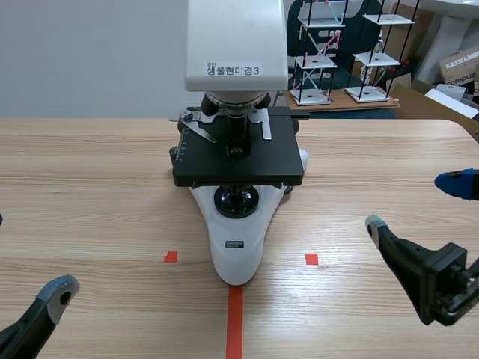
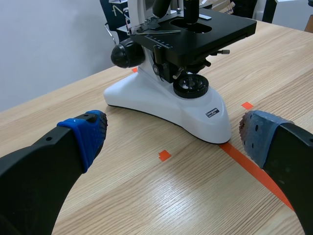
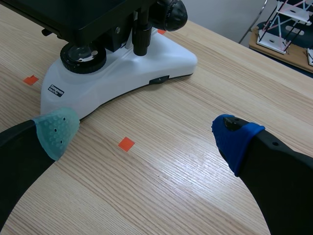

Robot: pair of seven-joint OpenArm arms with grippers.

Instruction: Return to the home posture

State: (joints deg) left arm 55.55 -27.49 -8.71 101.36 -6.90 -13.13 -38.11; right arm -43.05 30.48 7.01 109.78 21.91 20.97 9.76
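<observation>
Left gripper (image 2: 171, 142) near left, fingers spread and empty, right gripper (image 3: 146, 139) near right, likewise spread, microscope (image 1: 238, 224) centred on table (image 1: 90, 172).

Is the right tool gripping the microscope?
No, the right tool is open and stands clear of the microscope.

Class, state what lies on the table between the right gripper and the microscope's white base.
In the right wrist view, only bare table with one small orange-red tape square lies between the open right gripper and the microscope base.
</observation>
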